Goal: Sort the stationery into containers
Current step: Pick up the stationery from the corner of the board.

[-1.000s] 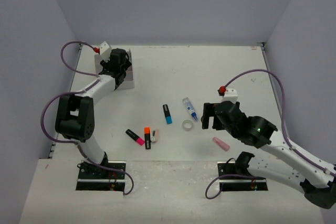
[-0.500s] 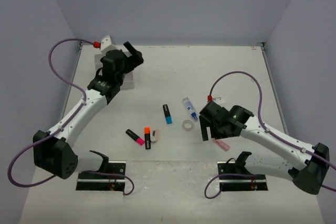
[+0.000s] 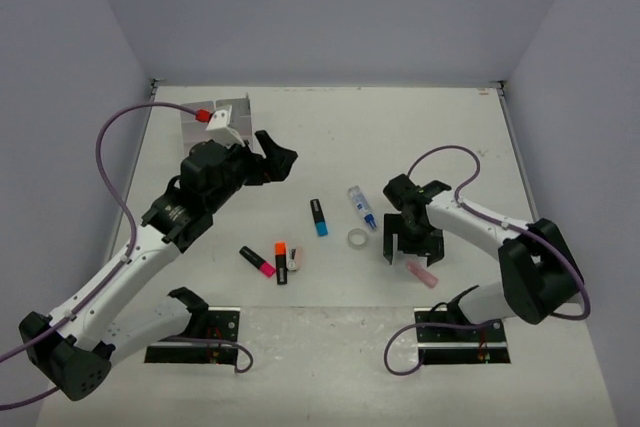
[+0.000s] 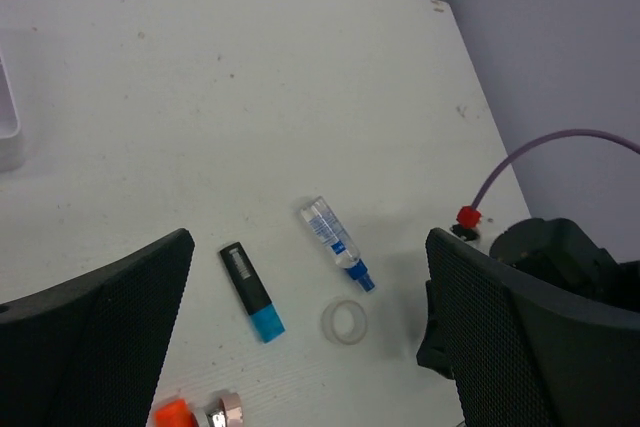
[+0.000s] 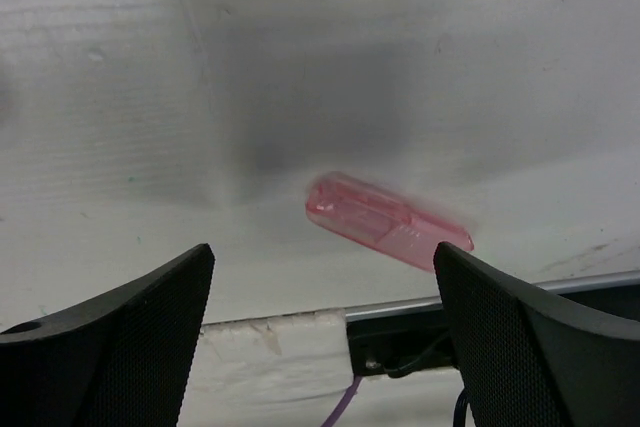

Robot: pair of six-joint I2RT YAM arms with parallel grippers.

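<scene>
right fingers (image 5: 110, 347): spread wide; neither pad touches anything.
right gripper (image 5: 323, 257): pointed down, low over the table (image 3: 440, 127) near its front edge.
pink eraser (image 5: 388, 220): flat on the table and slanted, in the gap between the right fingers and closer to the one on the right of the wrist view; just beside the front edge.
left fingers (image 4: 110, 337): spread wide, holding nothing.
left gripper (image 3: 275, 155): raised above the table, left of centre, facing the loose items.
tape ring (image 4: 345, 321): clear, lying flat, near the right gripper.
blue-capped tube (image 4: 337, 244): lying slanted just behind the tape ring, apart from it.
blue highlighter (image 4: 252, 292): black body, blue end toward the front, left of the tube.
orange highlighter (image 3: 281, 261): front centre-left, orange end toward the back.
small pale piece (image 3: 297, 258): just beside the orange highlighter, on its right.
pink highlighter (image 3: 257, 261): slanted, left of the orange one, apart from it.
tray (image 3: 235, 107): far left at the back, partly hidden by the left wrist; contents cannot be made out.
</scene>
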